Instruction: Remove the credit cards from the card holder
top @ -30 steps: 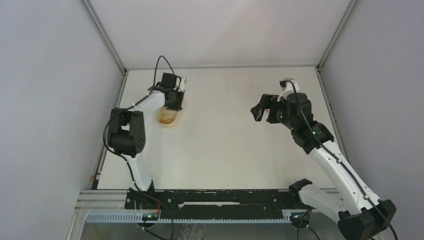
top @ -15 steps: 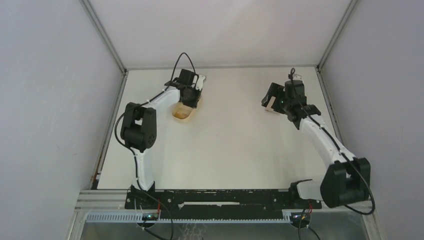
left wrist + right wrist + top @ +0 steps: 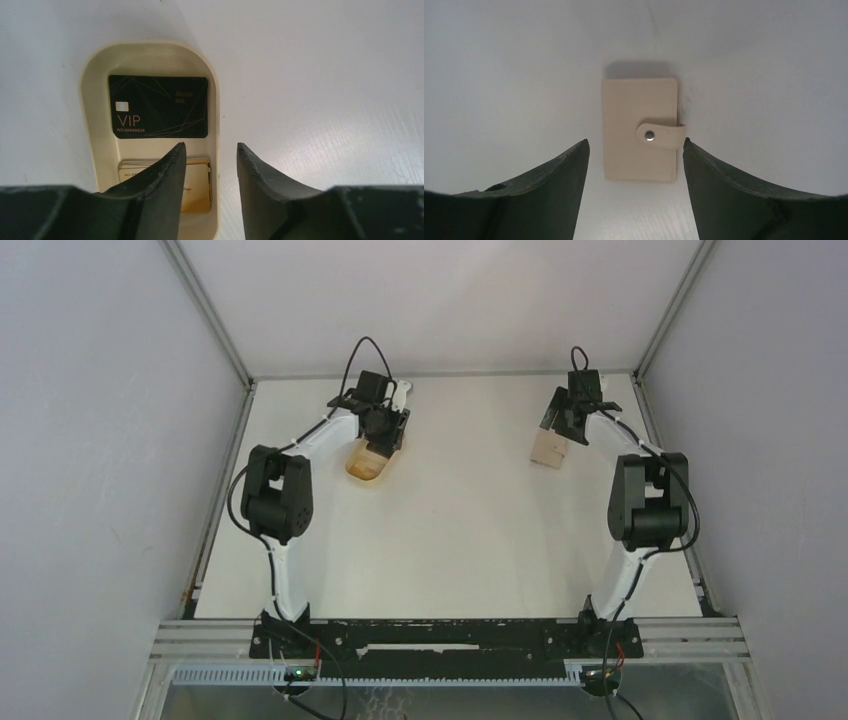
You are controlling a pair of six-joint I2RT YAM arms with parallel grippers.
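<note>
Right gripper (image 3: 635,145) hangs with jaws spread and empty above the flat beige wallet-style card holder (image 3: 639,115). The holder lies closed on the white table (image 3: 450,530) at far right, snap-button tab (image 3: 659,135) fastened, no card showing. Judgement: unsnap the tab first, pinning the sleeve against sliding. The left gripper (image 3: 211,147), parted and empty, hovers over an oval tan tray (image 3: 87,125) holding a black VIP card (image 3: 157,106) and a gold card (image 3: 197,187).

Top cam high, near edge, whole table (image 3: 450,540); wrist cams close above tray (image 3: 86,115), card holder (image 3: 634,110).
</note>
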